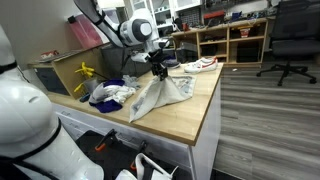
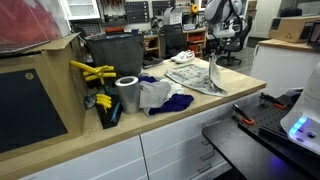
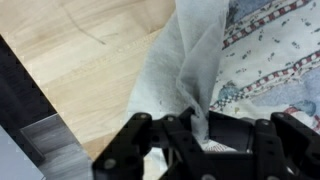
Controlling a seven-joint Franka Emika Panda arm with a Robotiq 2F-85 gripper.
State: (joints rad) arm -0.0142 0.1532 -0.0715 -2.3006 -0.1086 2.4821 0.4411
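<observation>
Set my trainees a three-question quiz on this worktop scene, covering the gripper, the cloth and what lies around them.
1. True or false: the gripper is shut on the grey cloth and holds part of it up off the wooden worktop.
2. What lies beside the silver roll? A) a pile of white and blue fabric B) a red kettle C) a stack of plates
3. Fill in: the tools behind the silver roll are coloured ____.
Key: 1 true; 2 A; 3 yellow.

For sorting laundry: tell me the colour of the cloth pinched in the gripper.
The cloth is pale grey with a red and blue pattern, clearest in the wrist view.
</observation>
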